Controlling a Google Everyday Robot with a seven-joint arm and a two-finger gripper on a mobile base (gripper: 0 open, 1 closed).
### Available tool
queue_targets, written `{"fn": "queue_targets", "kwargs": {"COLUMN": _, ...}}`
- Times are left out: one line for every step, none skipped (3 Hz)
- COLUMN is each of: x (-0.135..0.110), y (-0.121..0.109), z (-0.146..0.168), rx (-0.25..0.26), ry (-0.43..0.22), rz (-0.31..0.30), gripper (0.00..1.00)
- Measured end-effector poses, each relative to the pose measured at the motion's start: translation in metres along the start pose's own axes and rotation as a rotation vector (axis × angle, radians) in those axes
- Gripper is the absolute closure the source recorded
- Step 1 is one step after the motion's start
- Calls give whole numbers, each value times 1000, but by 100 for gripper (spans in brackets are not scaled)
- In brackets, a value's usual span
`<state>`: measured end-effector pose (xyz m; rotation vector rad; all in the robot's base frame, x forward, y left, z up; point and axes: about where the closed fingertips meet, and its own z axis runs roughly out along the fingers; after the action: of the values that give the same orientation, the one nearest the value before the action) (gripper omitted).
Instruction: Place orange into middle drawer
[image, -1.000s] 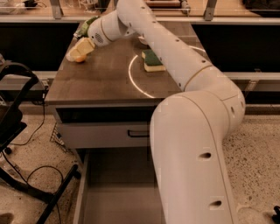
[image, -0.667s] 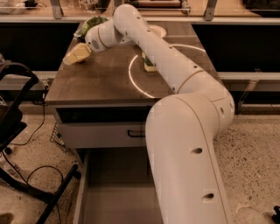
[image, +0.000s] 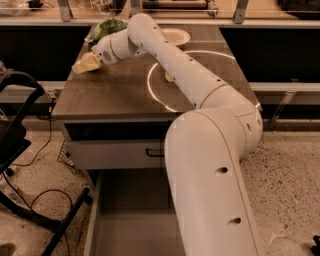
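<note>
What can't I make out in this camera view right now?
Small round orange: not seen; white robot arm covers part of brown tabletop.
Gripper, at tabletop's far-left corner: contents unclear, too small.
Wide grey middle drawer: right side behind arm, front cut by bottom edge.

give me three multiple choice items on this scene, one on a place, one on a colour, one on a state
1. Where is the gripper? A on the floor; B over the back-left part of the counter; C at its front-right corner.
2. What colour is the bowl? A red; B blue; C white.
3. The middle drawer is: A pulled open; B shut; C removed.
Answers: 1 B, it hangs beside the green bag; 2 C, its rim shows pale white at the back; 3 A, its grey floor shows below the counter.
</note>
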<state>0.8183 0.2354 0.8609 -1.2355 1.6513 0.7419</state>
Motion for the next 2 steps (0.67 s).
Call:
{"fn": "queue_targets", "kwargs": {"x": 1, "y": 2, "z": 3, "rx": -5, "ry": 1, "rz": 0, "gripper": 52}}
{"fn": "queue_targets", "kwargs": {"x": 2, "y": 5, "z": 8, "rx": -12, "ry": 3, "rz": 1, "gripper": 83}}
